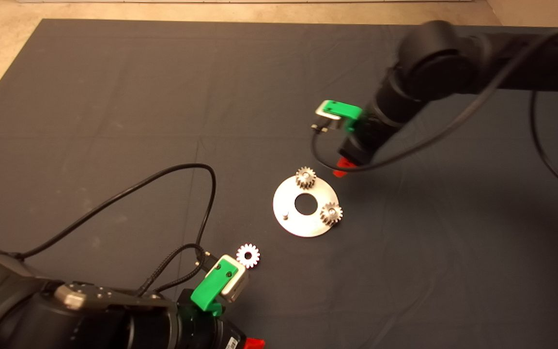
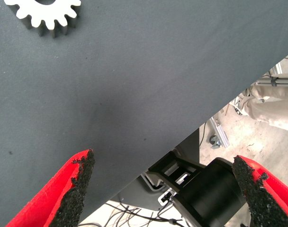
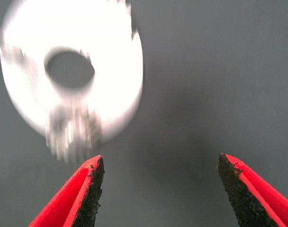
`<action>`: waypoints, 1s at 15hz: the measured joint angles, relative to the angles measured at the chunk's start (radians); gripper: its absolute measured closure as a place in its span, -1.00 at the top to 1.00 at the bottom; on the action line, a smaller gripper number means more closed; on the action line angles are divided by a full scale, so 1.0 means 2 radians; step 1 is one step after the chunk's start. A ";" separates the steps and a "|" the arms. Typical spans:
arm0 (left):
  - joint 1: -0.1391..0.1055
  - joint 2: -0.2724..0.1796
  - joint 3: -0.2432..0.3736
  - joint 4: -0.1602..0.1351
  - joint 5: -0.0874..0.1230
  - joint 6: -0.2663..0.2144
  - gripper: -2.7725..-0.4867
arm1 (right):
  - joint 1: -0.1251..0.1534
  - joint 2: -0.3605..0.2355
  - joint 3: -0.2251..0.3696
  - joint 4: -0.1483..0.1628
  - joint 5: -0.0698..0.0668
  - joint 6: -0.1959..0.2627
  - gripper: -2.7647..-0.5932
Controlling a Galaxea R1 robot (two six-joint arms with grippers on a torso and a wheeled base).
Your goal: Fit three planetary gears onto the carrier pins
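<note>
The round silver carrier plate (image 1: 303, 224) lies mid-mat with two planetary gears on its pins, one at the far side (image 1: 305, 177) and one at the right (image 1: 331, 213). One bare pin (image 1: 285, 214) stands at its left. The third gear (image 1: 248, 255) lies flat on the mat, near the left of the plate; it also shows in the left wrist view (image 2: 45, 15). My right gripper (image 3: 158, 189) is open and empty just beyond the plate (image 3: 115, 61); one red fingertip shows in the head view (image 1: 341, 170). My left gripper (image 2: 165, 189) is open and empty at the mat's near edge.
Black cables (image 1: 162, 179) loop over the mat from the left arm. The left wrist view shows the mat's edge, a black robot part (image 2: 205, 194) and a person's leg (image 2: 272, 101) on the floor beyond.
</note>
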 joint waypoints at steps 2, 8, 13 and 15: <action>-0.011 0.002 0.000 0.000 0.000 0.000 0.38 | -0.006 -0.079 0.110 -0.001 0.001 0.034 0.07; -0.039 0.002 0.000 -0.020 0.007 0.040 0.38 | -0.065 -0.319 0.283 -0.044 0.021 0.123 0.07; -0.048 0.000 0.000 -0.040 0.060 0.134 0.38 | -0.108 -0.316 0.319 -0.071 0.047 0.150 0.07; -0.051 -0.003 -0.004 -0.042 0.061 0.171 0.38 | -0.108 -0.316 0.319 -0.074 0.048 0.150 0.07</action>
